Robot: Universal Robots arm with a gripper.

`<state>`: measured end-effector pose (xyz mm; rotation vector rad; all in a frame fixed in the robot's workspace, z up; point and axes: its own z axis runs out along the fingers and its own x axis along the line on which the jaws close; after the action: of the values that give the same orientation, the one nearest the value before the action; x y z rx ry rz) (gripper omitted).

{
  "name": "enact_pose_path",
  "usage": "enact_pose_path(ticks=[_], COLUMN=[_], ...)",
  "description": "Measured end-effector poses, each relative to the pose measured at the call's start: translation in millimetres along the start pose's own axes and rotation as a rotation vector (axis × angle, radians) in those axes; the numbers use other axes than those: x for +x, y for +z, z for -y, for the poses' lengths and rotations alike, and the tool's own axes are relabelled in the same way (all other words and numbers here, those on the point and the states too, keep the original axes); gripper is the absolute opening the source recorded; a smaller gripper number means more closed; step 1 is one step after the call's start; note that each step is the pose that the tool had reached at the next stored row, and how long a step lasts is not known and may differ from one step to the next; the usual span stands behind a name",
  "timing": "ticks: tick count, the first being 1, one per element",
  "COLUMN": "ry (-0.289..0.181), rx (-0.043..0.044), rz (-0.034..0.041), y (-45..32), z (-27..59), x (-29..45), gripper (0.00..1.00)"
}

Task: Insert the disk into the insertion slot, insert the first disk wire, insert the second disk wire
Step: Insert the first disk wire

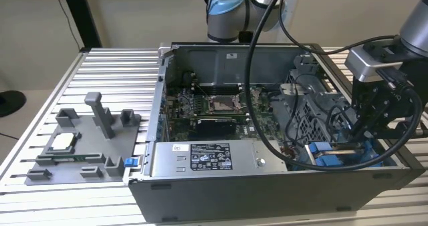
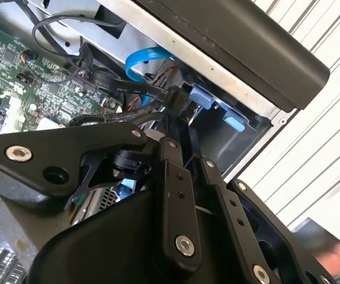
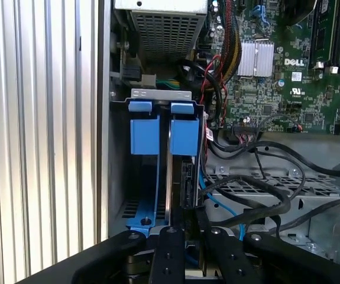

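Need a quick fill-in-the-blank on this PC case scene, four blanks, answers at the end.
1. In the first wrist view, ___ blue carriers stand side by side in the insertion slot.
2. The power-supply box bears a ___ label.
3. The grey fixture sits on the exterior view's ___ of the computer case.
4. The end effector is lowered into the case at the exterior view's ___ end.
Answers: two; white; left; right.
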<state>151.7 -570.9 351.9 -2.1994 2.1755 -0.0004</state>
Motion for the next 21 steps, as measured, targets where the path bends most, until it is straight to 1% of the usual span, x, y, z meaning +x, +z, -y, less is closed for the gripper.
enact_pose_path(ticks=[6,12,14,19,21], ry=[0.0,0.0,0.005,0.007,0.008], rx=[-0.0003,-0.004,-0.0074,-0.0239,-0.027], rz=[0.0,0.0001,0.0,0.0001,-0.0001], y=[0.0,0.2,1.0,2.8,3.4], z=[0.0,0.0,0.9,5.5,5.9], x=[0.0,0.6,0.8,0.9,0.9], gripper=[0.0,0.0,0.0,0.0,0.0])
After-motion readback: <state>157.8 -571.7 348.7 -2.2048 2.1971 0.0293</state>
